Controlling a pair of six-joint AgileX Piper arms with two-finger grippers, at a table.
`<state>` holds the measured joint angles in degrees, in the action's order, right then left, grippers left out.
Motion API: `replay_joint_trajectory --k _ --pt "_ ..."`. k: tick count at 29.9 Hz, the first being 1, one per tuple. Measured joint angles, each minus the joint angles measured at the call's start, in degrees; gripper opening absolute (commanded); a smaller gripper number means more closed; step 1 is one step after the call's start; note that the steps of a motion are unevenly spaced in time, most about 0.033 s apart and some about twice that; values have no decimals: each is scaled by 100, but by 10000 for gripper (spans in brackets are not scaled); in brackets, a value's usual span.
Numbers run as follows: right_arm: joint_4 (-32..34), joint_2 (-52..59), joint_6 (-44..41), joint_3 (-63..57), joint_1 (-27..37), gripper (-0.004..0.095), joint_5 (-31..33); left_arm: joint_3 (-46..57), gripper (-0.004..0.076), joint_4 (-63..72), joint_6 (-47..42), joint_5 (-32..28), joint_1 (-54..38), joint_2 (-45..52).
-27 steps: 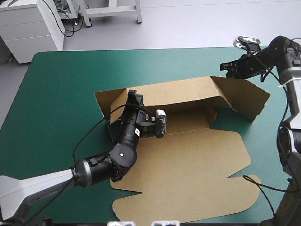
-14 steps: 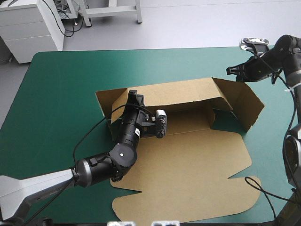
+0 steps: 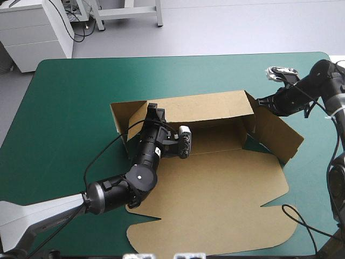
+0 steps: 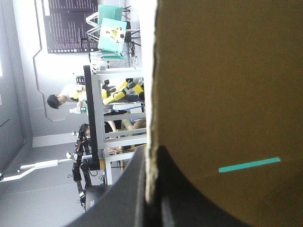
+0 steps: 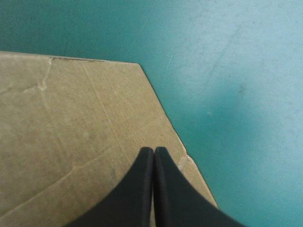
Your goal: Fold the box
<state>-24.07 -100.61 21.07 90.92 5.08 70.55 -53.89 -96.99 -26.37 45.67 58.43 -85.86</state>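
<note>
Now the brown box (image 3: 215, 189) sits in the middle of the counter (image 3: 70, 97), which has a teal-green cover. Most of the box is one big flat sheet, and it lies on the side of the box nearest the robot. Along the far side of that sheet stands the back wall (image 3: 205, 108).

At the left end of the box a small left flap (image 3: 121, 116) stands up. The left arm (image 3: 143, 167) reaches over the left part of the flat sheet to this corner. The left jaws are pinching the box. In the left wrist view an edge of the brown board runs up between the two black fingers (image 4: 128, 198), which are nearly pressed together. A thin teal-green slit (image 4: 249, 164) shows in the board just ahead of them.

At the right end of the box the right flap (image 3: 275, 129) stands up and leans outward, away from the back wall. The right arm (image 3: 302, 89) comes in from the right of the box. The right jaws are pressed together in one point, with nothing between them. Their tip is at the top edge of the right flap, on its outer face, near a corner. I cannot tell if they touch the board. Bare counter lies just past that edge.
</note>
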Motion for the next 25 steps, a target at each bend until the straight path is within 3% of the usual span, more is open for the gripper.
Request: replay_joint_trajectory --k 10,25 --pt "-86 850 82 -646 0 -14 10 0 -6 0 0 -11 0 0" --pt "-216 943 138 -785 0 -14 23 -524 16 59 203 -65 0 0"
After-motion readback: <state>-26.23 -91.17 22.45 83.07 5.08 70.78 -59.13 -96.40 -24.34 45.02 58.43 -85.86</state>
